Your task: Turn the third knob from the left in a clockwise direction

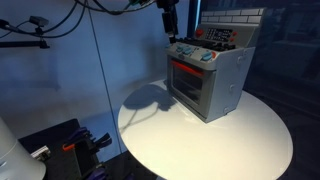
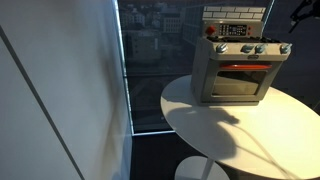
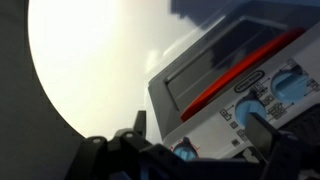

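Well, L to R in an exterior view: round white table (image 2: pixel 195 110), toy stove (image 2: pixel 235 82) on it w/ knob row (image 2: pixel 250 48) along front top edge, gripper (image 2: pixel 303 12) up by stove's right side. Wrist view: jaws wide apart, holding nothing.

Toy oven (image 1: pixel 210 80) on round white table (image 1: pixel 200 145); gripper (image 1: pixel 170 35) hangs above its knob panel (image 1: pixel 195 52).
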